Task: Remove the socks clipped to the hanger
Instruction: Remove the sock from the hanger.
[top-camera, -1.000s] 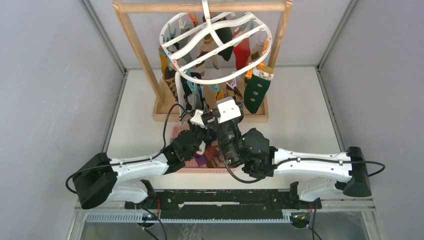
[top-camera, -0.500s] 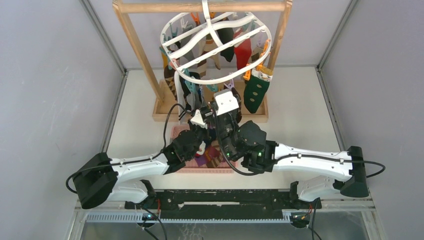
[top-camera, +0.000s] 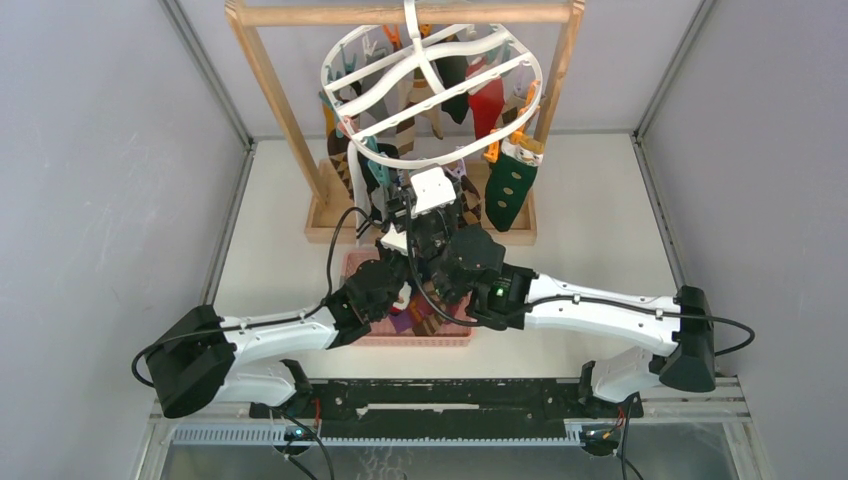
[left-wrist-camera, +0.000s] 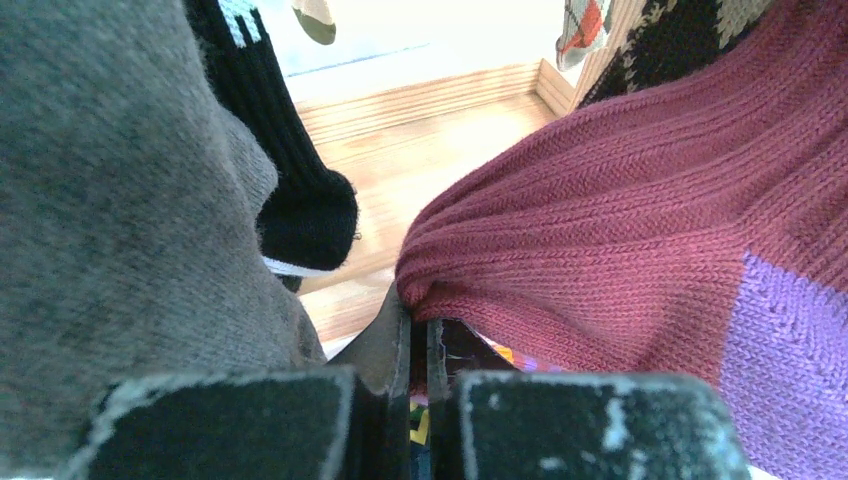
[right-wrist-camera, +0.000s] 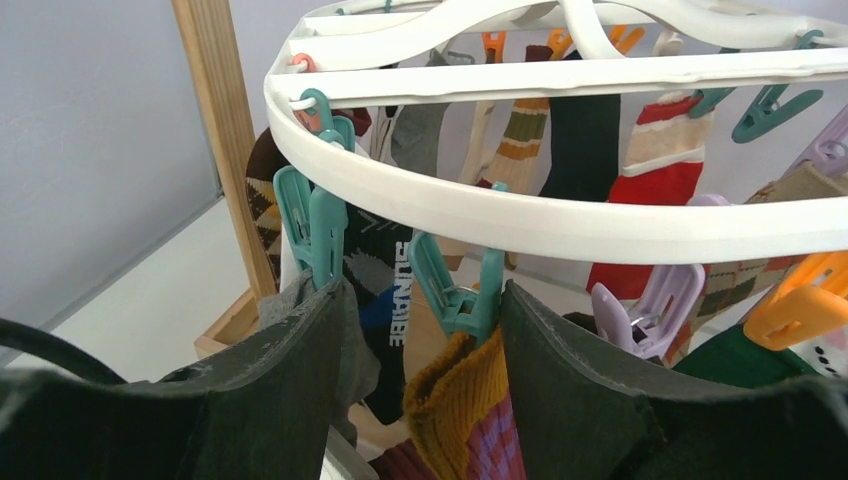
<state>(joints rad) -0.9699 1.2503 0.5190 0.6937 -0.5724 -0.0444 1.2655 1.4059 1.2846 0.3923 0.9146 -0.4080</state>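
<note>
Right wrist view, hanger (right-wrist-camera: 560, 215): white ring close ahead, hung in the wooden frame (right-wrist-camera: 215, 100), socks (right-wrist-camera: 655, 160) dangling from its clips.
Mustard sock (right-wrist-camera: 455, 395): held by a teal clip (right-wrist-camera: 452, 290) on the near rim.
Right gripper (right-wrist-camera: 425, 330): jaws wide, one either side of that clip.
Left gripper (left-wrist-camera: 418, 335): pinched tight on a maroon sock (left-wrist-camera: 600, 200), above the pink basket (top-camera: 440, 340).

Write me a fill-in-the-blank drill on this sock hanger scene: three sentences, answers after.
1. The left claw is shut on a dark red sock with a ____ patch.
2. The right claw stands ____, with a teal clip holding a mustard sock between its fingers.
3. The white hanger hangs beside the post of a ____ frame.

Answers: purple; open; wooden
</note>
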